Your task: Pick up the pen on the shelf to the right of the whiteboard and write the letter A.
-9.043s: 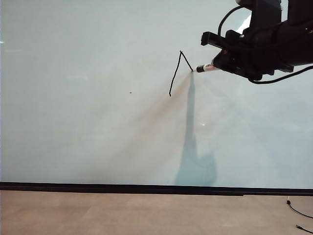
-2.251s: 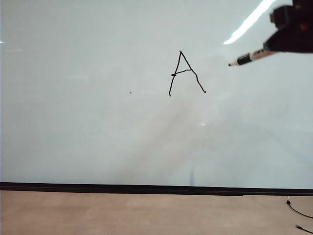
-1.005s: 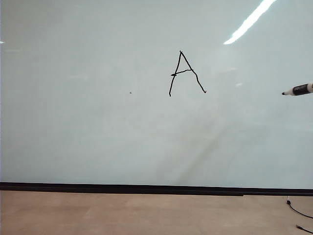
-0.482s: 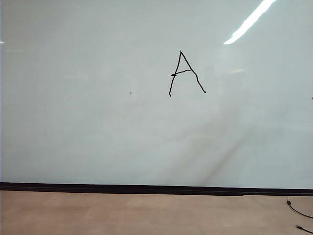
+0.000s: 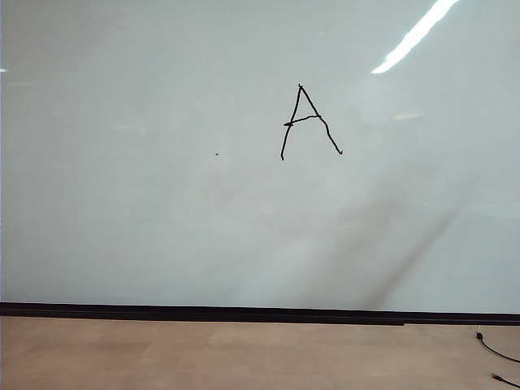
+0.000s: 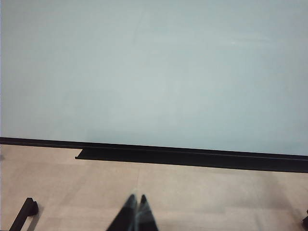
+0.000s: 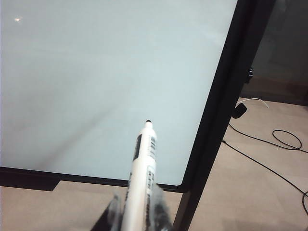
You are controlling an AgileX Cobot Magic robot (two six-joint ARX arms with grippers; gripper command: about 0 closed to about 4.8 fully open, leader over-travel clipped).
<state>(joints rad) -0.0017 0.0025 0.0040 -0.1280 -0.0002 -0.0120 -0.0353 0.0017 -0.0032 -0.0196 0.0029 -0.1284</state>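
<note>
Pen [image 7: 144,168] near whiteboard [image 7: 96,72] edge

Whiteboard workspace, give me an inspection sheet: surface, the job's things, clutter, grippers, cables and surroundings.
Surface: whiteboard, glossy pale grey, black strip along the bottom, one tiny dark speck.
Job's things: letter A complete, with both legs and a slanted crossbar; pen clear of the board, tip uncapped.
Clutter: nothing seen.
Grippers: left gripper shut and empty, low over the floor before the board; right gripper shut on the pen near the board's right edge. Neither appears in the exterior view.
Cables: black cables on the floor right of the board.
Surroundings: light wood floor; ceiling light reflection.
</note>
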